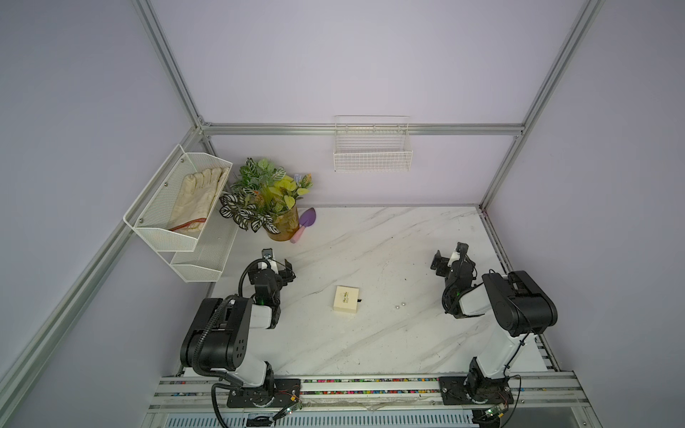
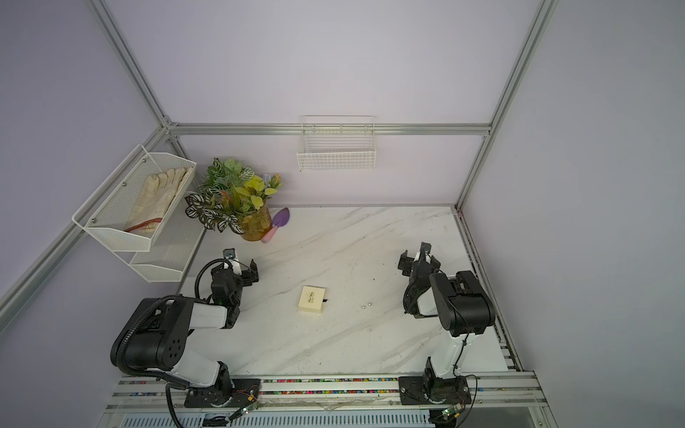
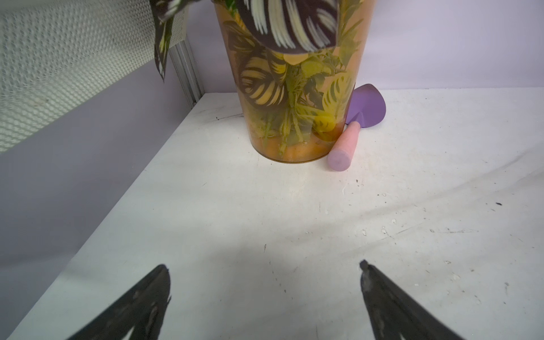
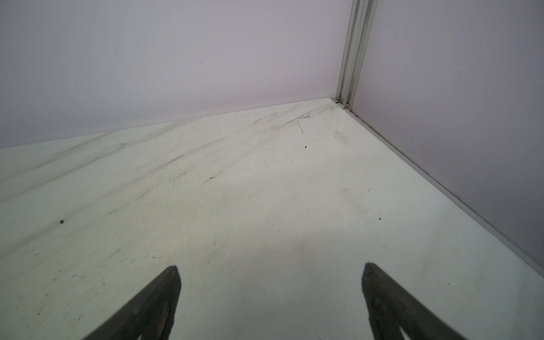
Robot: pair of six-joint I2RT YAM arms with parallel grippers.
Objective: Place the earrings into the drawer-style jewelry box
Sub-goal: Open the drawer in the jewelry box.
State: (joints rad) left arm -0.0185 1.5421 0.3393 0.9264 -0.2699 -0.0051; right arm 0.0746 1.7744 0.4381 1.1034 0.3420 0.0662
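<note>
The drawer-style jewelry box (image 1: 346,300) (image 2: 312,300) lies shut near the middle of the marble table, a cream square with dark script on top and a black pull tab on its right side. The earrings (image 1: 399,305) (image 2: 366,305), two tiny shiny beads, lie side by side on the table right of the box. My left gripper (image 1: 278,259) (image 2: 241,261) (image 3: 265,266) is open and empty, left of and behind the box. My right gripper (image 1: 449,255) (image 2: 416,255) (image 4: 270,266) is also open and empty, far right and behind the earrings. Neither wrist view shows the box or earrings.
A potted plant (image 1: 281,226) (image 3: 294,117) in an orange pot and a purple trowel (image 1: 305,222) (image 3: 365,106) stand at the back left. A white mesh shelf (image 1: 148,222) with a glove hangs on the left wall. A wire basket (image 1: 372,155) hangs on the back wall.
</note>
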